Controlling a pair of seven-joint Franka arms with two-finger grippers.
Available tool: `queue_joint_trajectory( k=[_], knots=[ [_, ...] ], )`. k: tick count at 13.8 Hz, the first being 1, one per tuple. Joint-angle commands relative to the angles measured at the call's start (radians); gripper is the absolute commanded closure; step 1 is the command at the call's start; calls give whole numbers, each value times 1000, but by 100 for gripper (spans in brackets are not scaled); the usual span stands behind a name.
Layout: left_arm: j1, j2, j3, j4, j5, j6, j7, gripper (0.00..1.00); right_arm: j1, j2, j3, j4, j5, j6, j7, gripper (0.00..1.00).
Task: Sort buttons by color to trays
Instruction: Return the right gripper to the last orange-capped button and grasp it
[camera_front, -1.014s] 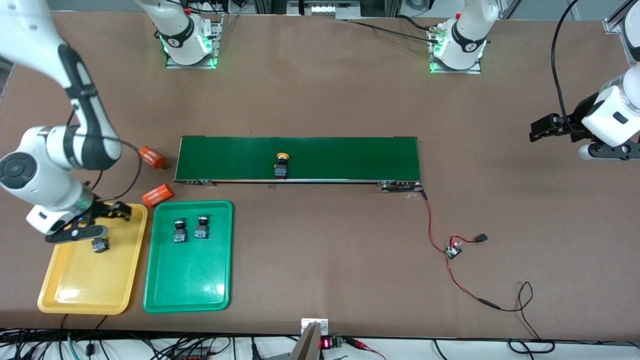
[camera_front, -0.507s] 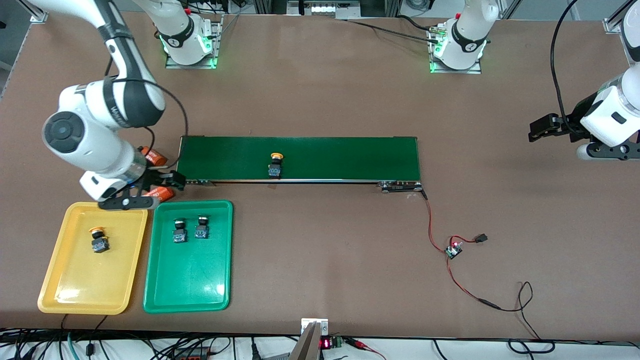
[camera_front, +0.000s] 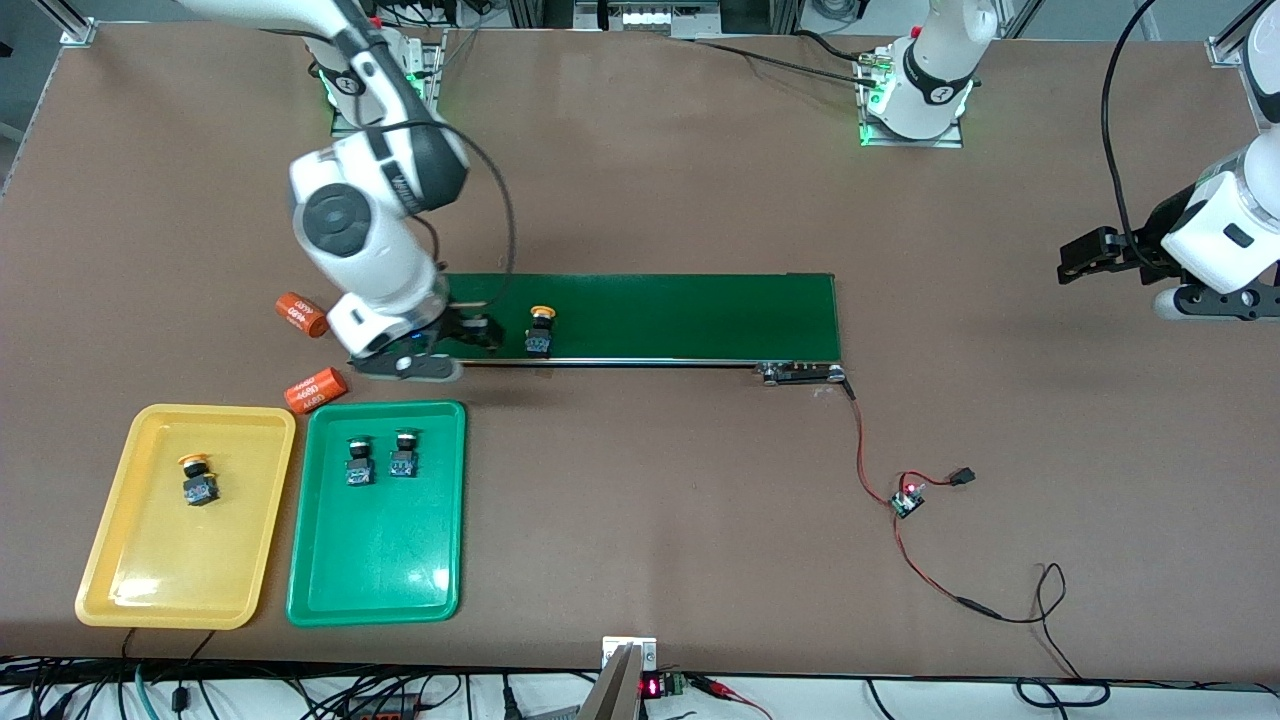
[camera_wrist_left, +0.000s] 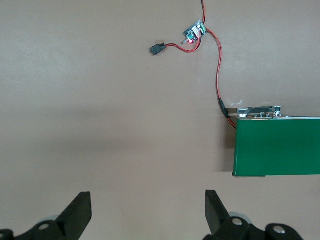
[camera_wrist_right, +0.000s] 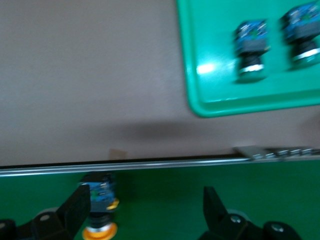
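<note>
- Yellow button (camera_front: 541, 331) stands on the belt (camera_front: 650, 317), just beside the right gripper (camera_front: 478, 335), whose fingers (camera_wrist_right: 75, 210) are spread, empty.
- Probably light, rigid; squeeze its blocky black body, not the smooth cap.
- Left gripper (camera_wrist_left: 147, 212) waits over bare desk (camera_front: 650, 500), fingers spread.

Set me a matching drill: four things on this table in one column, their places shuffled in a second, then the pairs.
1. yellow-capped black push-button
2. second yellow-capped push-button
3. two green-capped push-buttons
4. small circuit board with red wires

A. on the long dark-green conveyor belt
B. in the green plastic tray
C. on the bare tabletop
D. in the yellow plastic tray

Pairs: 1-D, 2-A, 3-B, 4-C
</note>
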Motion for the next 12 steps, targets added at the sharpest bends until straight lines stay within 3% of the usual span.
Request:
queue_joint_trajectory(
  k=[1,7,11,12],
  knots=[
    [3,11,1,27,-13,-13,23,0,37,3,-10,-59,7,87,69,0],
    [1,14,7,45,-13,-14,22,0,72,45,-12,-61,2,92,108,0],
    [1,14,6,46,-13,-25,20,0,71,88,-12,-62,-68,101,106,0],
    [1,17,4,46,-11,-33,20,0,71,91,-12,-66,-75,104,106,7]
  ],
)
